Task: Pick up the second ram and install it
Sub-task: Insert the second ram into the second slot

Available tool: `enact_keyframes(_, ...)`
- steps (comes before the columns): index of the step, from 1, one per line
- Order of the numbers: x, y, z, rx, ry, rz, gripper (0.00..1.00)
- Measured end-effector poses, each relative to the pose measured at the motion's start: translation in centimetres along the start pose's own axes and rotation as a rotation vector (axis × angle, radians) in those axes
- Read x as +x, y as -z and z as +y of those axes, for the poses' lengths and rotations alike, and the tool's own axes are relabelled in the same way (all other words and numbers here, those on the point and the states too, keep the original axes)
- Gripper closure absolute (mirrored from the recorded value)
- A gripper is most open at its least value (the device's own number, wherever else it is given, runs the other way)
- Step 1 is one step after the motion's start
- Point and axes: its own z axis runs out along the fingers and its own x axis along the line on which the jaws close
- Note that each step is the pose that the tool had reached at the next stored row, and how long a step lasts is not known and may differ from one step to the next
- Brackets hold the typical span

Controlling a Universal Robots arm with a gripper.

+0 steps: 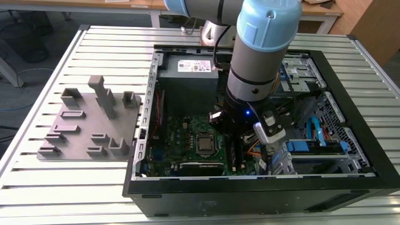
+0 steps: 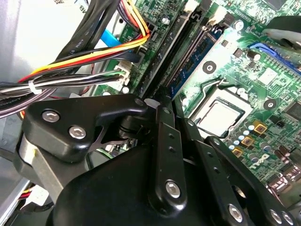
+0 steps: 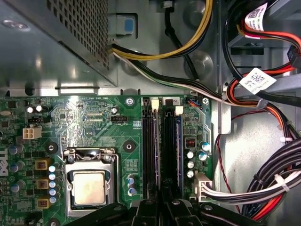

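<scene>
1. The gripper (image 2: 165, 101), at mid-frame in the second wrist view, is clenched on the second ram (image 2: 190, 59).
2. The ram's long axis follows the memory slots (image 3: 162, 141), running away from the jaws.

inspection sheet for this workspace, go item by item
surface: slatted metal table, carrying an open computer case.
job's things: second ram stands in a slot beside the processor socket.
clutter: grey fixture block on the exterior view's left.
grippers: gripper low over the ram slots; fingers shut.
cables: bundled power wires beside the motherboard.
surroundings: wooden desks behind the table.
</scene>
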Motion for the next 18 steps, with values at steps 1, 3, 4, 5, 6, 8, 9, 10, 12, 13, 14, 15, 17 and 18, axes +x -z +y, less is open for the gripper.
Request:
enact_keyframes(1,0.00,0.01,0.00,-0.0001,0.003,-0.0001,0.86)
enact_keyframes(3,-0.01,0.02,0.01,0.0009,0.009,-0.0003,0.86)
enact_keyframes(4,-0.01,0.03,0.01,0.0010,0.013,-0.0003,0.86)
enact_keyframes(5,-0.02,0.01,0.02,0.0004,0.017,-0.0008,0.86)
enact_keyframes(6,-0.01,0.01,0.02,0.0006,0.021,-0.0007,0.86)
enact_keyframes(8,-0.01,0.03,0.02,0.0010,0.027,-0.0005,0.86)
enact_keyframes(9,-0.01,0.03,0.02,0.0012,0.027,-0.0004,0.86)
enact_keyframes(10,0.00,0.00,0.02,0.0013,0.027,-0.0003,0.86)
enact_keyframes(12,0.01,-0.16,0.01,0.0018,0.027,0.0009,0.86)
enact_keyframes(13,0.00,-0.27,0.01,0.0017,0.027,0.0017,0.86)
enact_keyframes(14,-0.01,-0.37,0.01,0.0019,0.027,0.0024,0.86)
enact_keyframes(15,-0.01,-0.45,0.01,0.0020,0.027,0.0028,0.86)
enact_keyframes(17,-0.02,-0.50,0.01,0.0020,0.027,0.0030,0.86)
enact_keyframes(18,-0.02,-0.53,0.02,0.0016,0.027,0.0029,0.86)
